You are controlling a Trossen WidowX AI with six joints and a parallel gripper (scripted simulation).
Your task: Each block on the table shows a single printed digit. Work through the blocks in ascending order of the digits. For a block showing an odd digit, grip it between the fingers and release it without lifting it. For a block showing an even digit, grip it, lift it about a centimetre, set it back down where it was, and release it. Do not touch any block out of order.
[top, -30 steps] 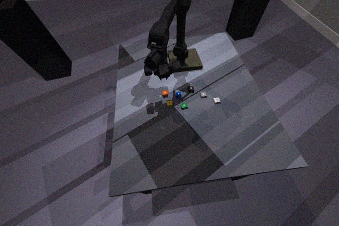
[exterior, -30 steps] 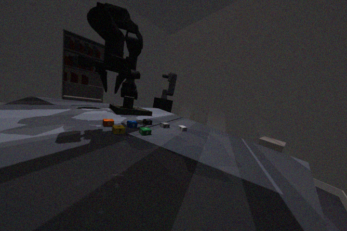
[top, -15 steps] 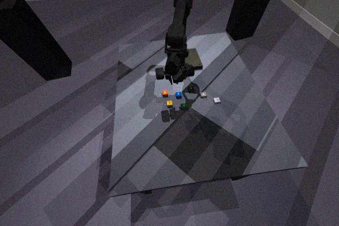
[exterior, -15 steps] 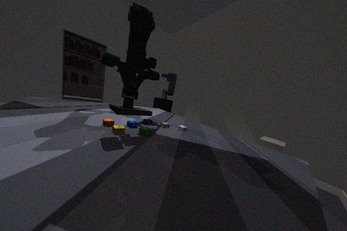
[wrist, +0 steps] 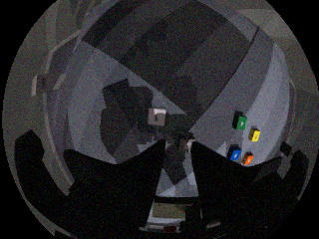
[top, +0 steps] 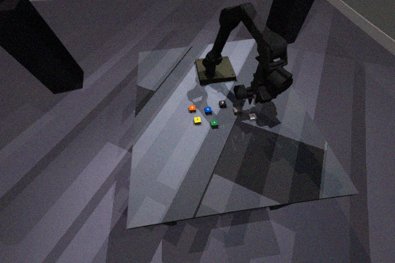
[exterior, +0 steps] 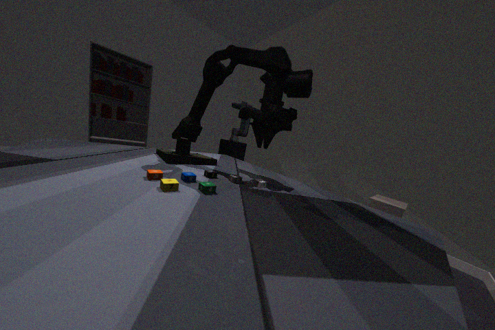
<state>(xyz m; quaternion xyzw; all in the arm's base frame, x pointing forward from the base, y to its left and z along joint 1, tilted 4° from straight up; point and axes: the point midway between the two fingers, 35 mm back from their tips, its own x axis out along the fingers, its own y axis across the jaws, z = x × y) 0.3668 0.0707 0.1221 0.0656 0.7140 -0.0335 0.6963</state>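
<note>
My gripper (top: 253, 101) (exterior: 262, 146) (wrist: 178, 145) is partly open and empty, above the table near the white block (top: 252, 116) (exterior: 260, 183) (wrist: 157, 118) and the grey block (top: 236, 111) (exterior: 234, 179). An orange block (top: 192, 108) (exterior: 155, 174) (wrist: 248, 159) seems to show 0, a blue block (top: 208, 110) (exterior: 188, 177) (wrist: 235, 153) 8 and a yellow block (top: 197, 120) (exterior: 169, 185) (wrist: 254, 134) 7. A green block (top: 214, 124) (exterior: 207, 188) (wrist: 241, 122) seems to show 4. A black block (top: 222, 104) (exterior: 210, 174) stands behind. Other digits are unclear.
The arm's base plate (top: 229, 68) (exterior: 204, 159) is at the back of the table (top: 179, 167) (exterior: 139, 240). The arm's shadow falls around the white and grey blocks. A shelf (exterior: 120, 93) stands beyond the table.
</note>
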